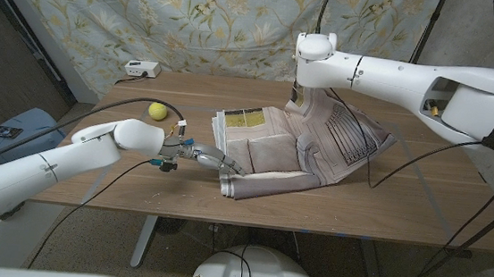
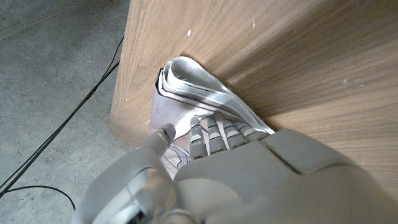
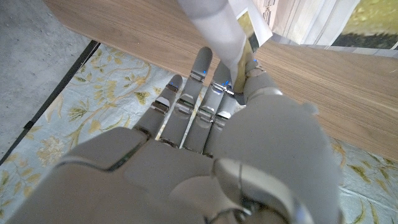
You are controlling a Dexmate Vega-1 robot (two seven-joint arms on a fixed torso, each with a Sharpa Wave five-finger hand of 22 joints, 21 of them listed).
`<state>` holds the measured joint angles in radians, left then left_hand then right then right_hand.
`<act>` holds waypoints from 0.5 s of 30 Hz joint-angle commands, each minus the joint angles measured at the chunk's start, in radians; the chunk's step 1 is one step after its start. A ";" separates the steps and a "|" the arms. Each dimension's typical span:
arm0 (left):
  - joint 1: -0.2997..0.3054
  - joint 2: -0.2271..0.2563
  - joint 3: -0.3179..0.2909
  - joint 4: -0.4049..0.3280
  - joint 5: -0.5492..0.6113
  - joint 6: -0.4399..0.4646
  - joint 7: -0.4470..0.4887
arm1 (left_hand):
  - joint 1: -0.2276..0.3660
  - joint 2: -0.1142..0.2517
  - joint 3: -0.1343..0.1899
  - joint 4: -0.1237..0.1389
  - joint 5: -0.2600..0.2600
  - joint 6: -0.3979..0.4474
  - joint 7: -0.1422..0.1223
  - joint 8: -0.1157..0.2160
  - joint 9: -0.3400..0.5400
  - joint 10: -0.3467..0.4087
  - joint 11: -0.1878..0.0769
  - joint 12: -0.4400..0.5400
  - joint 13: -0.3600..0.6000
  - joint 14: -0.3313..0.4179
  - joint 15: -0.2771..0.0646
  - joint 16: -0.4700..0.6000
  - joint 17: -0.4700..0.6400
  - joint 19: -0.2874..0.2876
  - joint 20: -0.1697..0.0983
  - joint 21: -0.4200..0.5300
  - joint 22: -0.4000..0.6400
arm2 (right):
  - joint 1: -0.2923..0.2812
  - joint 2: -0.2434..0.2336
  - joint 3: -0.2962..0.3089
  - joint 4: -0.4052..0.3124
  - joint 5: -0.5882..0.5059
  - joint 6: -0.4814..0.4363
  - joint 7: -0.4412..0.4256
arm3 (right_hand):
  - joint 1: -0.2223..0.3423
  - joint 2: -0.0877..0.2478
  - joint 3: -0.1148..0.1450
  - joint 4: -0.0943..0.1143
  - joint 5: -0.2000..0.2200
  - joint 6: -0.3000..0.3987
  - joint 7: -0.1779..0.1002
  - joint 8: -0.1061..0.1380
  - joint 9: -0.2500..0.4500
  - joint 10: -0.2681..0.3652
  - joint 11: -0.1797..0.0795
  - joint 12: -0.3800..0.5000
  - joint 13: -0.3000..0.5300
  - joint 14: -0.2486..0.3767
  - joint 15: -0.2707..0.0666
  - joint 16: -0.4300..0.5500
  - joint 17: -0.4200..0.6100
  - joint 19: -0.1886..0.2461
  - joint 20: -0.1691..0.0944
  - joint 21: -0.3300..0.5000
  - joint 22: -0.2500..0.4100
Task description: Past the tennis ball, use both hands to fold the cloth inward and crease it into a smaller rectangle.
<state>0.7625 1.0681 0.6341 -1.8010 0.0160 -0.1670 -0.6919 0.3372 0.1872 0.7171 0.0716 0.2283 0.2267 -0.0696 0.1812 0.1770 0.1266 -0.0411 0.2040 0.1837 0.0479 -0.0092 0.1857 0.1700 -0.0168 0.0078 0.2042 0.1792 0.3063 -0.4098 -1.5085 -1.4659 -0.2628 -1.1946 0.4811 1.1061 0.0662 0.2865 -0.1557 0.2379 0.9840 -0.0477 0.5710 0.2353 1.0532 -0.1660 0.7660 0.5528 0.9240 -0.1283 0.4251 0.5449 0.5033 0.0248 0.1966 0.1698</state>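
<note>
- On the far left of the surface (image 1: pixel 118 177), by the back edge, a small white box (image 1: pixel 141 69) is sitting against the floral backdrop (image 1: pixel 204 18), and the tennis ball (image 1: pixel 156 110) is lying a little nearer, well apart from everything else.
- Moving right, the left hand (image 1: pixel 208 157) is reaching across at table height, its fingers (image 2: pixel 214 132) stretched out close together and pressing on the cloth (image 1: pixel 295 147) at its near-left corner, where the left wrist view is showing stacked folded layers under the fingertips.
- At the middle, past the ball, the cloth is lying in a rumpled, partly doubled heap: a yellow-printed panel is showing at its left, a printed sofa cushion is showing in the centre, and a rolled hem is running along the near edge.
- Further right, the right hand (image 3: pixel 211 81) is hanging above the cloth's far edge, and it is probably pinching a lifted strip of fabric between thumb and fingers, though the right wrist view is too close to be sure.
- As for progress, the folding is looking well under way but unfinished: several layers are already turned inward, yet the right side is still spreading loose and wrinkled, so that flap is waiting to be brought over and the whole thing pressed into a neat smaller rectangle.
</note>
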 commanded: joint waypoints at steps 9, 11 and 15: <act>-0.034 0.005 0.013 0.017 0.164 -0.113 -0.008 | 0.008 0.001 0.004 -0.015 0.000 0.004 -0.010 0.002 0.003 0.001 -0.012 -0.002 0.003 -0.005 -0.011 -0.005 0.003 -0.006 -0.003 0.002 0.004 | 0.019 0.014 0.028 0.001 0.088 -0.016 -0.043 | 0.016 0.005 -0.005 0.005 0.003 -0.002 0.020 0.002 0.005 0.003 0.020 0.006 0.002 0.009 -0.096 -0.002 0.012 0.021 0.012 0.007 0.003; -0.034 0.005 0.011 0.019 0.167 -0.116 -0.009 | 0.009 0.001 0.005 -0.017 0.000 0.004 -0.010 0.002 0.003 0.001 -0.014 -0.002 0.003 -0.005 -0.012 -0.005 0.002 -0.006 -0.004 0.002 0.004 | 0.025 0.023 0.025 0.009 0.093 -0.015 -0.046 | 0.020 0.007 -0.005 0.004 0.003 -0.005 0.025 0.000 0.006 0.006 0.025 0.006 0.000 0.014 -0.093 0.000 0.014 0.026 0.014 0.009 0.003; -0.032 0.004 0.009 0.021 0.174 -0.120 -0.010 | 0.010 0.000 0.005 -0.020 0.000 0.004 -0.014 0.001 0.003 0.001 -0.015 -0.002 0.003 -0.005 -0.013 -0.005 0.002 -0.006 -0.004 0.002 0.004 | 0.038 0.051 0.027 0.044 0.112 -0.009 -0.045 | 0.026 0.009 -0.005 0.001 0.001 -0.008 0.030 0.001 0.011 0.005 0.030 0.006 0.001 0.020 -0.089 0.000 0.014 0.040 0.020 0.013 0.003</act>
<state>0.7343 1.0720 0.6455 -1.7874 0.1428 -0.2567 -0.6984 0.3372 0.1871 0.7186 0.0590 0.2283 0.2302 -0.0737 0.1811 0.1768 0.1249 -0.0504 0.2039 0.1841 0.0425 -0.0147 0.1808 0.1704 -0.0175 0.0070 0.2012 0.1796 0.3224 -0.3967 -1.4920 -1.4650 -0.1993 -1.2083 0.4470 1.1167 0.0742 0.2824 -0.1516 0.2378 0.9739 -0.0225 0.5682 0.2402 1.0547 -0.1428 0.7699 0.5511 0.9300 -0.1307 0.4251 0.5541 0.5286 0.0430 0.2014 0.1698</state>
